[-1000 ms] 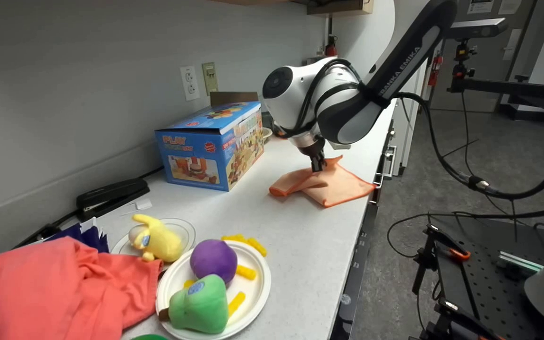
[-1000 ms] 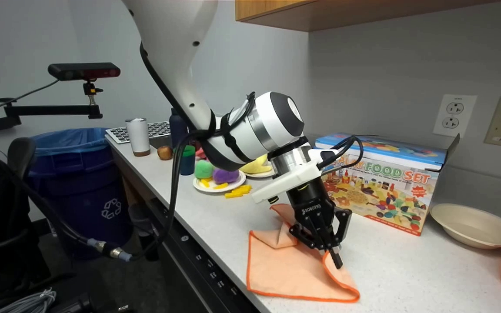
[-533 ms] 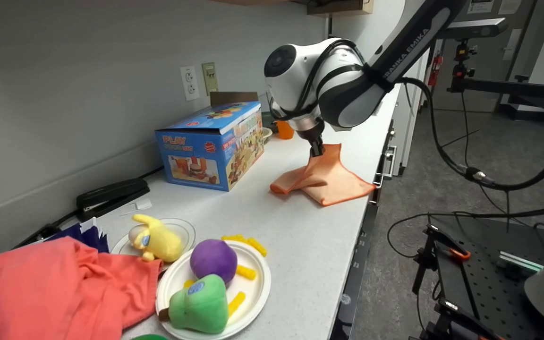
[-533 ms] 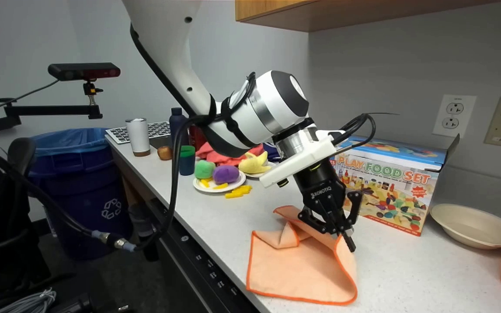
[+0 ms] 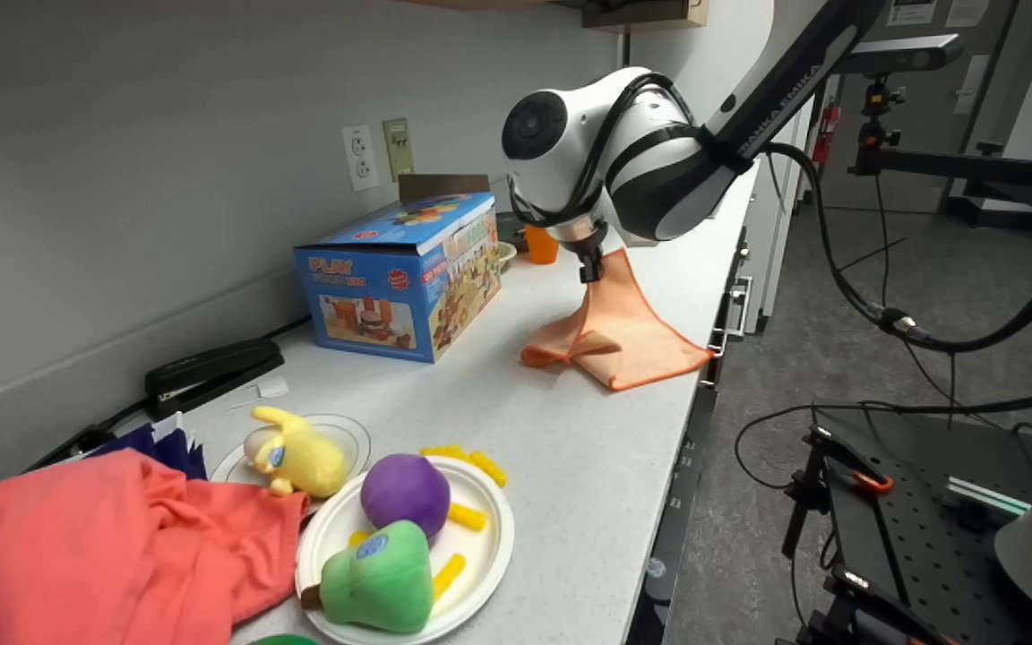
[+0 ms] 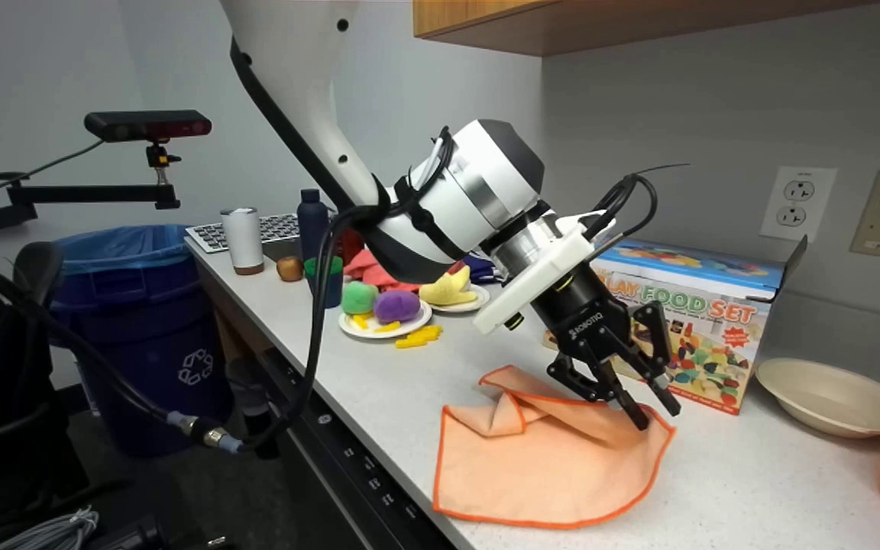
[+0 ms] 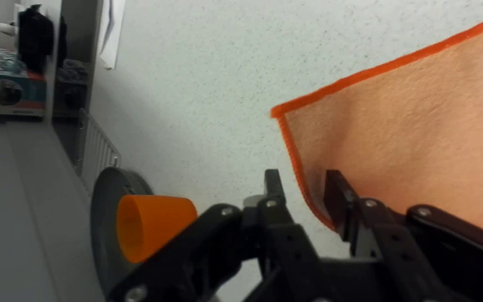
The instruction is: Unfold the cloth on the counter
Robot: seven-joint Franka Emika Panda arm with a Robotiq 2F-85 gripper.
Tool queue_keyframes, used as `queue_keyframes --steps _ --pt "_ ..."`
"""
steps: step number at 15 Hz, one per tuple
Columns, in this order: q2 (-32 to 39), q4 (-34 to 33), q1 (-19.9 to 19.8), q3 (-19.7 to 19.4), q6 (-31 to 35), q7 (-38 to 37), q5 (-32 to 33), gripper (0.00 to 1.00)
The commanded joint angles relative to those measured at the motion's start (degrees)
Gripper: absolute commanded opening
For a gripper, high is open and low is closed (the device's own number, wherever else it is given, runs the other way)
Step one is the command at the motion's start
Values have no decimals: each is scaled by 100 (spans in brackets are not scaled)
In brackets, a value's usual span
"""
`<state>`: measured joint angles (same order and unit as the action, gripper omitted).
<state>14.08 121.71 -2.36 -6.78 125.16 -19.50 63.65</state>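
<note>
Hand [image 6: 660, 417] opening, cloth edge still at the fingers! | Cloth [image 6: 539, 477] on the tabletop [image 6: 761, 481], bunched toward the box [image 5: 391, 296] | Good form now: let the loose edge drop clear, then draw that bunch out low

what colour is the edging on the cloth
The edging of the cloth is orange-red, clearest in the wrist view.
</note>
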Motion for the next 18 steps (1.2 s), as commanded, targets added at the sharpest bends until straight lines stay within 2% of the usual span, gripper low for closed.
queue_keyframes --steps 1,5,6,8,10,14,18 --pt "51 -17 72 -22 53 -1406 1014 64" --pt "54 -1 48 76 -128 -2657 1729 95" --pt "53 4 35 96 -157 -2849 1817 100" --pt "46 26 5 131 -179 -3034 1850 100" --pt "-17 87 -91 197 59 -2687 1411 100" --pt "-154 199 -302 284 975 -1689 72 100" --pt "-448 449 -438 352 1493 -188 -1503 100"
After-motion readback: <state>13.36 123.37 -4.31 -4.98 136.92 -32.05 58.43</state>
